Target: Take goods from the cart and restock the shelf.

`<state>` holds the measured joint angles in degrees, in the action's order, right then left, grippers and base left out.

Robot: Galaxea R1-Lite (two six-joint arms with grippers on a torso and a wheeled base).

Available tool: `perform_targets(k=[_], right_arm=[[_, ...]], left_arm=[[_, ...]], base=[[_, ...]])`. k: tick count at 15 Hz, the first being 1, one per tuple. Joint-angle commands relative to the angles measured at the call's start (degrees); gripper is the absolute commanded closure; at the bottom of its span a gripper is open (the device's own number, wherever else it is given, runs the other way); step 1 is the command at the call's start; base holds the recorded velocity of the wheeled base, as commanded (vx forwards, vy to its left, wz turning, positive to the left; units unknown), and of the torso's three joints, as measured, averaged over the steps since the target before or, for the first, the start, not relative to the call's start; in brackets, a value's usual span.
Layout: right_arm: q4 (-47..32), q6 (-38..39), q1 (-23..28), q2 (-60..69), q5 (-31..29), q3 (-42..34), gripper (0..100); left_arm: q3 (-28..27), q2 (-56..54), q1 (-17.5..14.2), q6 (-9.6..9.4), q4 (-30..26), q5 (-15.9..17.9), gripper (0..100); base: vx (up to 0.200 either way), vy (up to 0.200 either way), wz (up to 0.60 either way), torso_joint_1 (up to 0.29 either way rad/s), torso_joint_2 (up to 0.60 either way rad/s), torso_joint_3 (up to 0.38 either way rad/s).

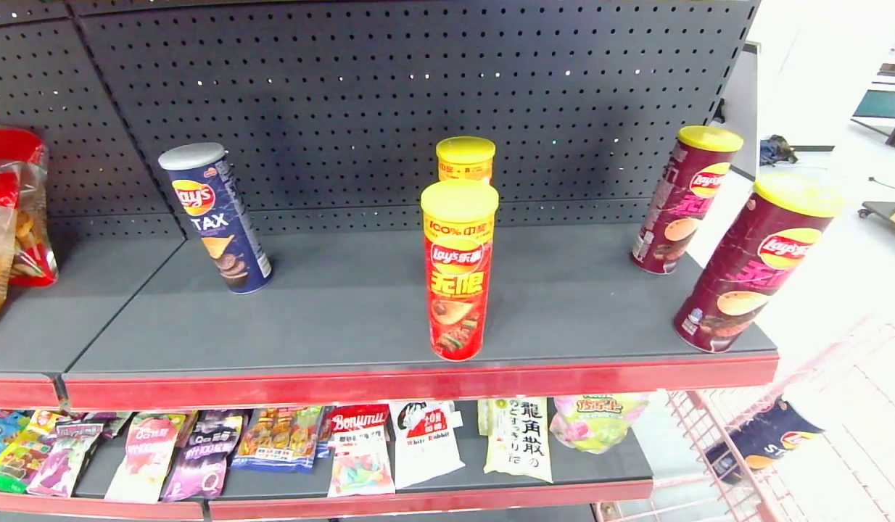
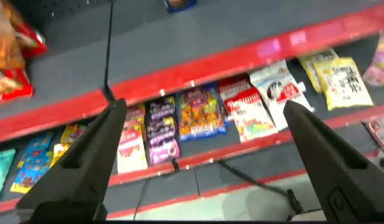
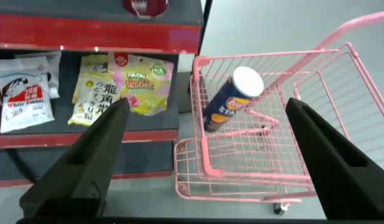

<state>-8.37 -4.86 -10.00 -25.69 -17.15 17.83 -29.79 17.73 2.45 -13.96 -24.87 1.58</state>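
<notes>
Blue chip canister (image 3: 232, 96): lies tilted inside the pink wire cart (image 3: 196, 60), at the cart's shelf-side end, white lid uppermost.
Handling: probably light; a stiff card tube, smooth and round, so apt to slip or dent under a hard squeeze.
Hold: across mid-body, clear of the lid.
Right gripper (image 3: 207, 102): above the cart, jaws spread wide, empty.
Left gripper (image 2: 204, 106): well away from the cart, jaws wide, empty, over snack bags (image 2: 198, 112).
In the way: the cart's wire walls hug the canister; come from above.
Nearby: a maroon canister (image 1: 756, 264) stands on the top shelf (image 1: 418, 380) at the end nearest the cart, and could be knocked.
</notes>
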Motion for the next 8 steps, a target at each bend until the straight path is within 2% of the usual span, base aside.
perform_targets(k=[1, 3, 8], right_arm=[[0.0, 0.0, 0.0, 0.0, 0.0, 0.0, 0], [-0.1, -0.1, 0.0, 1.0, 0.2, -0.1, 0], [0.0, -2.3, -0.2, 3.0, 0.5, -2.5, 0]], left_arm=[[0.7, -1.6, 0.0, -0.02, 0.0, 0.1, 0], [1.1, -2.4, 0.1, -0.02, 0.0, 0.0, 0], [2.9, -4.1, 0.1, -0.90, 0.0, 0.2, 0]], base=[[0.000, 0.000, 0.00, 0.000, 0.00, 0.000], [0.000, 0.000, 0.00, 0.000, 0.00, 0.000], [0.000, -0.200, 0.00, 0.007, 0.00, 0.002]])
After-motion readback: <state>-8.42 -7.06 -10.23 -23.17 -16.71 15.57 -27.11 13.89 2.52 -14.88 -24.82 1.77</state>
